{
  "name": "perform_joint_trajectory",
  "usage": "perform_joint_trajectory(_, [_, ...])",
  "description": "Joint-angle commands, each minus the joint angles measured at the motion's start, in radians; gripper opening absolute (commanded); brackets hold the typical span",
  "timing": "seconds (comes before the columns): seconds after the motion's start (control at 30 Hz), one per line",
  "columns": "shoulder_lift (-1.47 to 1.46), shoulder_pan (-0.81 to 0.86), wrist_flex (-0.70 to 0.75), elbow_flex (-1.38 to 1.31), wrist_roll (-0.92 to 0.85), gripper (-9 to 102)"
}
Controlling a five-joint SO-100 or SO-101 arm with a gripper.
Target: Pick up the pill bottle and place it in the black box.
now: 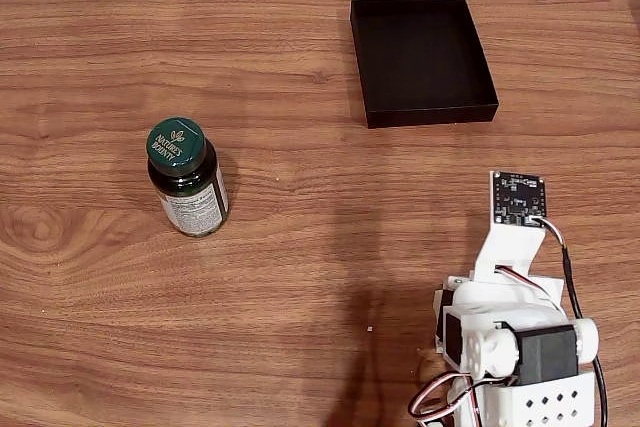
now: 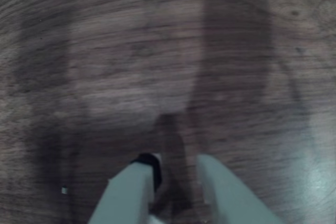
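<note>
In the fixed view the pill bottle, dark green glass with a green lettered lid and a white label, stands upright on the wooden table at the left. The black box, a shallow matte tray, lies at the far right and holds nothing. The white arm sits folded at the bottom right, far from both. In the blurred wrist view my gripper hangs close above bare wood. Its two white fingers stand a little apart with nothing between them.
A small black circuit board sticks up from the arm's white bracket. Red, black and white wires loop near the arm's base. Bare wood table stretches between bottle, box and arm.
</note>
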Motion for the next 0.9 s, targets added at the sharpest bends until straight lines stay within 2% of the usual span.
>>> perform_joint_trajectory(0.0, [0.002,0.011,0.172,-0.017,-0.017,5])
perform_joint_trajectory(0.63, [0.002,0.009,0.172,-0.017,-0.017,5])
perform_joint_trajectory(0.87, [0.002,-0.089,0.172,-0.017,-0.011,5])
